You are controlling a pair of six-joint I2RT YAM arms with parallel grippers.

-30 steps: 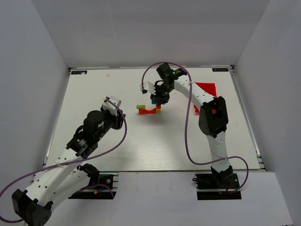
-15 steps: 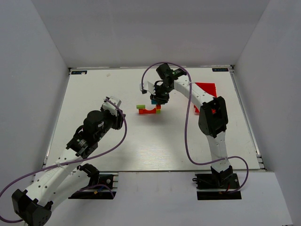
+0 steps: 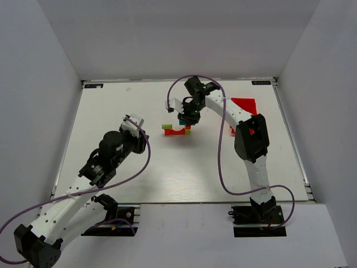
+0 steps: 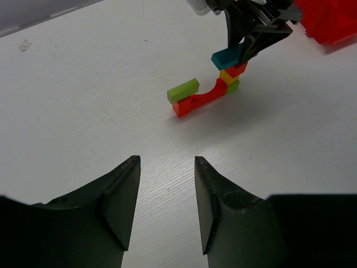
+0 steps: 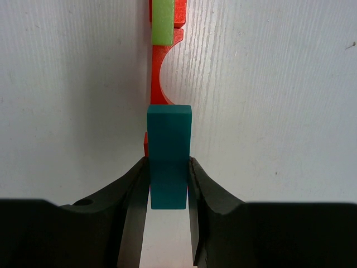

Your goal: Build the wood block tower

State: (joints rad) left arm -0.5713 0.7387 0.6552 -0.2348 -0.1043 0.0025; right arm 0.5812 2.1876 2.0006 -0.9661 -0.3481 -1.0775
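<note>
The small tower stands mid-table: a red arch [image 4: 201,99] lying with its curve up, a lime-green block [image 4: 183,90] on its left end, and a green cube [image 4: 233,85], a yellow cube [image 4: 227,75] and an orange-red piece [image 4: 239,68] stacked at its right end. My right gripper [image 5: 168,162] is shut on the teal bar [image 5: 169,139], holding it just above that right-end stack [image 3: 187,129]. In the top view the right gripper [image 3: 186,117] hangs over the tower. My left gripper [image 4: 167,160] is open with nothing between its fingers, above bare table nearer than the tower.
A larger red bin [image 3: 245,106] sits at the back right, behind the right arm's forearm. The purple cable [image 3: 222,145] loops beside the right arm. White walls enclose the table [image 3: 111,111] on three sides.
The right gripper has stayed almost still with the teal bar in it. The left arm has not moved.
</note>
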